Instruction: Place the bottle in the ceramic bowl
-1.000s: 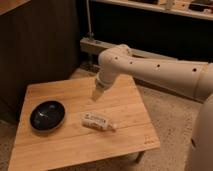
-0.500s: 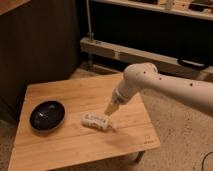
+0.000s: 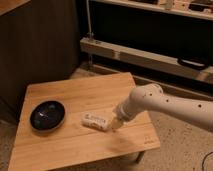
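table (image 3: 75, 146): wooden, low, carried everything.
bowl (image 3: 34, 120): sat near the table's left edge.
bottle (image 3: 95, 121): lay on its side mid-table, nearer the front edge (apart from the bowl).
gripper (image 3: 115, 125): mine, at the bottle's right end, jaws spread wide.

"That table (image 3: 75, 95) is pale wood, isn't it? Planked, with a soft matt finish."

"Looks like it. The ceramic bowl (image 3: 47, 115) on it is the opposite: dark and glossy, catching the light."

"And the bottle (image 3: 95, 120)?"

"Smooth whitish plastic with a pale label. It could be paper, I can't tell."

"The arm (image 3: 165, 106) has a smooth off-white shell, plastic by the look of it, faintly shiny."

"Same pale finish on the gripper (image 3: 116, 125), low over the wood, fingers apart, just beside the bottle's end away from the bowl."

"The floor (image 3: 180, 150) looks rough and speckled."

"And the panel (image 3: 40, 45) behind the table is dark, matt wood."
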Available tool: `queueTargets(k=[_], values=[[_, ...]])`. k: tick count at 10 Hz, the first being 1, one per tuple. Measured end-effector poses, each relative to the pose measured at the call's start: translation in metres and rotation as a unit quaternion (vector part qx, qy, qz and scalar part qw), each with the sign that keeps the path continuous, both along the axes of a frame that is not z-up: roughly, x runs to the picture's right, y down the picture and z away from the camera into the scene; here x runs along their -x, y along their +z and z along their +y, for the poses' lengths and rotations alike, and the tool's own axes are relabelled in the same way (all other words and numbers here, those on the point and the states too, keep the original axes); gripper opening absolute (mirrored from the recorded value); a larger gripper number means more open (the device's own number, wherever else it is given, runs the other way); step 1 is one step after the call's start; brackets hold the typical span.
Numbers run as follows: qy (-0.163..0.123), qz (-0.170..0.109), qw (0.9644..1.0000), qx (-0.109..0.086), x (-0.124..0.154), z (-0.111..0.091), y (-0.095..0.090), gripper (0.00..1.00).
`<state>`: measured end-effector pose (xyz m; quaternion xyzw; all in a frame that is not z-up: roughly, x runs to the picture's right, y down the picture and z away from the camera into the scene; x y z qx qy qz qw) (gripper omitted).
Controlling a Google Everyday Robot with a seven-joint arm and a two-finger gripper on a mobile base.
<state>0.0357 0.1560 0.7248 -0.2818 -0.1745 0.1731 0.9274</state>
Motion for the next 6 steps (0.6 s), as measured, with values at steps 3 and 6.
queueTargets(k=[3, 6], values=[[-0.005, 0.013, 0.9999, -0.008, 0.0058, 0.004, 0.011, 0.65], [-0.005, 0.013, 0.9999, -0.008, 0.0061, 0.0041, 0.0112, 0.65]])
